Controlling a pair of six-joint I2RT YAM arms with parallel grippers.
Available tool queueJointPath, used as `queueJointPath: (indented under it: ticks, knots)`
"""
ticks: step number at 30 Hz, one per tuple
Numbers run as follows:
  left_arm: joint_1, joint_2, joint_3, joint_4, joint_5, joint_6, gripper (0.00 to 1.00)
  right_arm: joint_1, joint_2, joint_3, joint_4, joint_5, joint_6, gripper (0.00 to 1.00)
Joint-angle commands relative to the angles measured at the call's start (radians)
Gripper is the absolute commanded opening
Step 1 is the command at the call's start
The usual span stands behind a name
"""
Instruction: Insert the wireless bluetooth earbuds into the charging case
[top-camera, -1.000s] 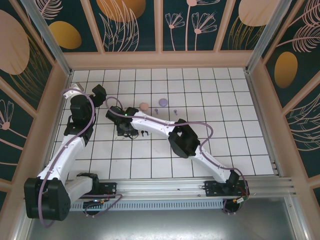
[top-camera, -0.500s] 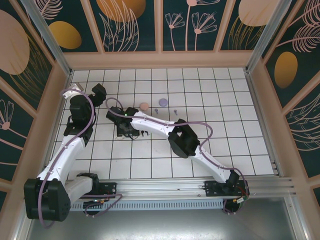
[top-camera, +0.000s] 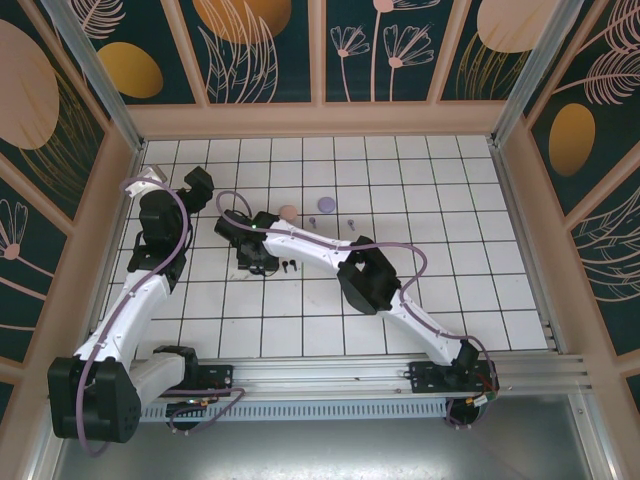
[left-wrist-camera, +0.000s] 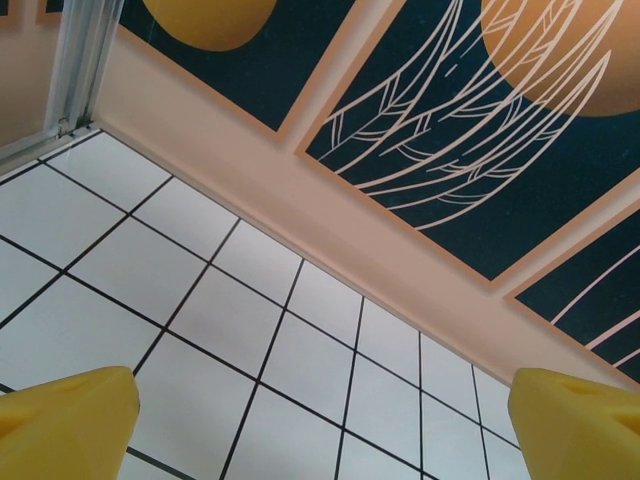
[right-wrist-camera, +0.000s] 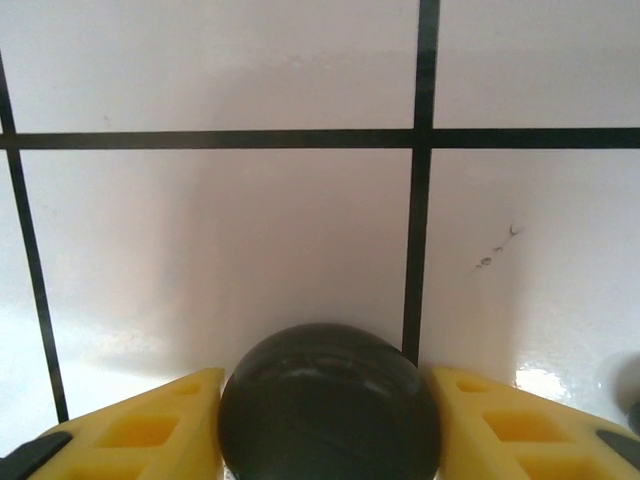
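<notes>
Black case (right-wrist-camera: 328, 400) half cropped between yellow pads (right-wrist-camera: 140, 430).

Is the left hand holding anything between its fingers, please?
No, the left hand's yellow fingers stand wide apart with bare white tiles between them.

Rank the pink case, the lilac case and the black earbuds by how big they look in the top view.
1. pink case and lilac case: both round discs that look about alike, so they are not ranked against each other.
2. black earbuds: far smaller, tiny specks.
</notes>
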Motion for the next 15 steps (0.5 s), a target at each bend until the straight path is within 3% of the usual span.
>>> queueJointPath:
  ticks: [1,9,15]
  knots:
    - [0.007,-0.017,-0.006,0.038,0.027,-0.011,0.95,0.010,0.017,-0.005,0.034,-0.035,-0.024,0.41]
    - [0.007,-0.073,-0.005,0.032,0.125,0.005,0.94,-0.009,-0.143,-0.052,0.115,0.004,-0.064,0.37]
    - [0.007,-0.146,-0.029,0.019,0.239,-0.008,0.93,-0.081,-0.289,-0.173,0.190,0.003,-0.101,0.37]
